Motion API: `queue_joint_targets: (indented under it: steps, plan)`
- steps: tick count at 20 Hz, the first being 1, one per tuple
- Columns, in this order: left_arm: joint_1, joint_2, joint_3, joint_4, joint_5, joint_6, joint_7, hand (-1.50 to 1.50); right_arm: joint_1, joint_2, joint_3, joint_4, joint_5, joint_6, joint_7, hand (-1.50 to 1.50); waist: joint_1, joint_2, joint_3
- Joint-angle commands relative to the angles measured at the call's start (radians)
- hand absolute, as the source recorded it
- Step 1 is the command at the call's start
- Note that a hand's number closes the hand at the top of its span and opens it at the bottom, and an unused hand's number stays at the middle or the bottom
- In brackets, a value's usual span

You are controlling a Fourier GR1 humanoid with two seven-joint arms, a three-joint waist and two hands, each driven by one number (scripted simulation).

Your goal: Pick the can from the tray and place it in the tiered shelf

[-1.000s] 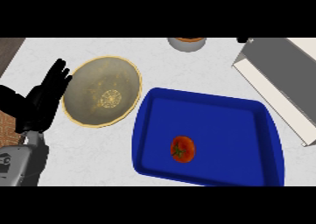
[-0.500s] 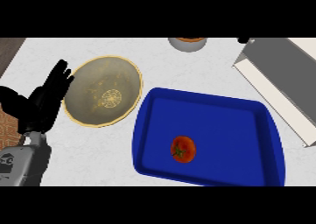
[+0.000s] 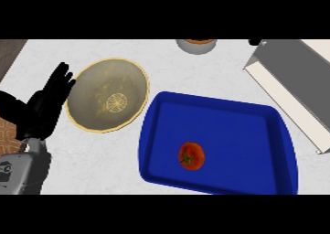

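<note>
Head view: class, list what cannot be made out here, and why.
Grey container: cut by the head view's top edge; only its lower part shows.
Shelf: runs off the right edge; its tiers cannot be told.
Small black shape beside the shelf: too little shows to name it.
Right hand: not in view.

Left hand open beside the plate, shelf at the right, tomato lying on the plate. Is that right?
Not quite. The head view shows the tomato lying in the blue tray, not on the plate, which sits beside it. The rest holds.
</note>
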Motion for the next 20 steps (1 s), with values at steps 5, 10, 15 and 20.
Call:
queue_joint_targets:
  steps: [5,10,15,20]
  plan:
    - [0.000,-0.013,-0.009,0.007,-0.026,0.010,-0.007,0.00,-0.045,-0.171,-0.031,0.239,-0.145,0.260,0.011,-1.50,-0.001,0.000,0.001]
    - [0.029,-0.047,-0.032,-0.013,-0.048,0.035,-0.013,0.00,0.025,-0.363,-0.129,0.420,-0.206,0.404,-0.055,-1.50,-0.005,0.000,0.002]
    - [0.001,-0.004,0.027,0.027,0.002,-0.010,-0.016,0.00,0.105,-0.507,-0.206,0.578,-0.261,0.567,-0.196,-1.50,-0.013,0.001,0.003]
    - [0.021,-0.026,0.010,-0.010,-0.005,0.006,0.000,0.00,0.215,-0.544,-0.213,0.679,-0.249,0.678,-0.413,-1.50,-0.006,0.003,0.005]
